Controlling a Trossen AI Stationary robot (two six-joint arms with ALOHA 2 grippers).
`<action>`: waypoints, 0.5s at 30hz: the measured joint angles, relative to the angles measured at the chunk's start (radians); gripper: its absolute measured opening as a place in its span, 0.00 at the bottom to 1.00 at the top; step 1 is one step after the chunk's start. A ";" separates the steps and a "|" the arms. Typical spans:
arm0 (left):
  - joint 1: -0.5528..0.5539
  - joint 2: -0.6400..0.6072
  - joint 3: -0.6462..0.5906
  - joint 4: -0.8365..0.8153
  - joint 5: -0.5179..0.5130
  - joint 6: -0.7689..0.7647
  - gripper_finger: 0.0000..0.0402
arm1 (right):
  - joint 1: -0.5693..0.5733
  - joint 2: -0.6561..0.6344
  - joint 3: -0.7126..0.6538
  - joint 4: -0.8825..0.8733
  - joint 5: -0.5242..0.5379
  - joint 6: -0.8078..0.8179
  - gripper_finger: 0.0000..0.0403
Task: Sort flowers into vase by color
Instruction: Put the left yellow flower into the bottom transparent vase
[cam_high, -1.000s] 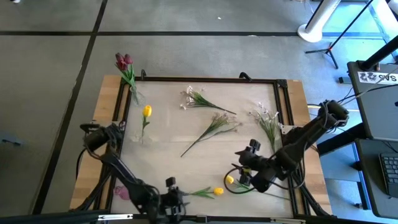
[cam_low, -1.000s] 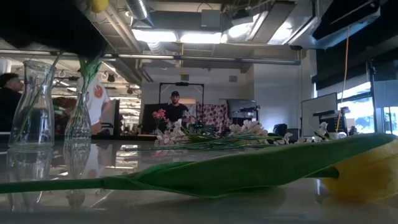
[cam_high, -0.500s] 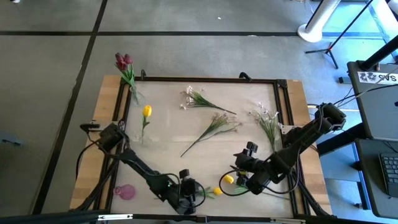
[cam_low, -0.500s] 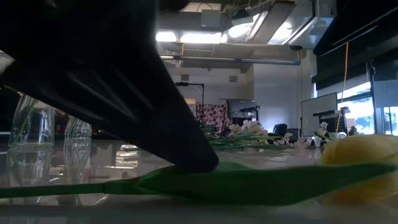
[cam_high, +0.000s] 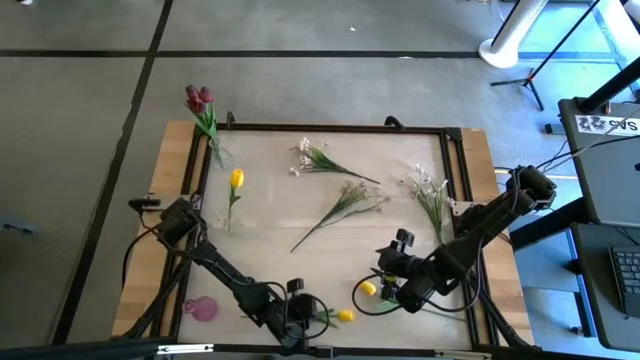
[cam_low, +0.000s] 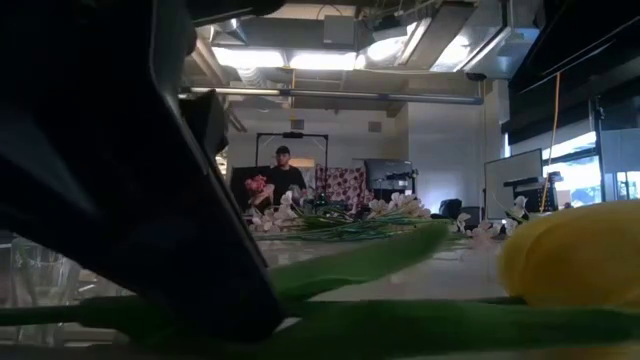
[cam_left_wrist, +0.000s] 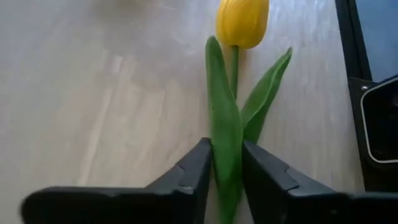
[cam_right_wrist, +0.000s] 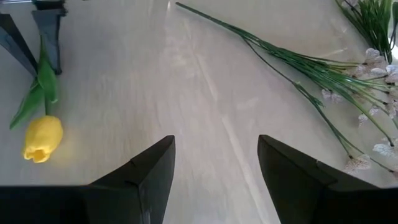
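Observation:
A yellow tulip (cam_high: 345, 316) lies by the table's front edge. My left gripper (cam_high: 305, 317) is shut on its green stalk, and in the left wrist view the gripper (cam_left_wrist: 227, 171) pinches the leaf below the yellow tulip's head (cam_left_wrist: 242, 22). My right gripper (cam_high: 388, 272) hovers open just to the right, and the right wrist view shows nothing in the right gripper (cam_right_wrist: 214, 162). A second yellow tulip (cam_high: 368, 289) lies beside it. One vase (cam_high: 220, 155) holds dark red tulips (cam_high: 198, 97). Another vase (cam_high: 232, 218) holds a yellow tulip (cam_high: 236, 179).
Three white sprays (cam_high: 320, 157) (cam_high: 350, 200) (cam_high: 430, 195) lie across the middle and back right of the table. A pink object (cam_high: 200, 308) sits at the front left corner. A dark frame (cam_high: 330, 128) borders the table. A person (cam_low: 285, 175) stands far behind.
My left gripper swept right along the front edge onto the tulip's stalk and its fingers closed on it. The tulip shifted slightly toward the front. The right arm lowered slightly.

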 joint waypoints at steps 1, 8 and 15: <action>-0.002 0.000 0.000 -0.001 0.001 0.000 0.16 | 0.000 0.000 0.000 0.000 0.000 0.000 0.56; -0.030 -0.021 -0.002 -0.024 -0.104 0.050 0.02 | 0.000 0.000 0.000 -0.001 -0.001 0.000 0.56; -0.100 -0.208 -0.002 -0.187 -0.487 0.077 0.01 | 0.000 0.000 0.000 0.000 -0.018 0.000 0.56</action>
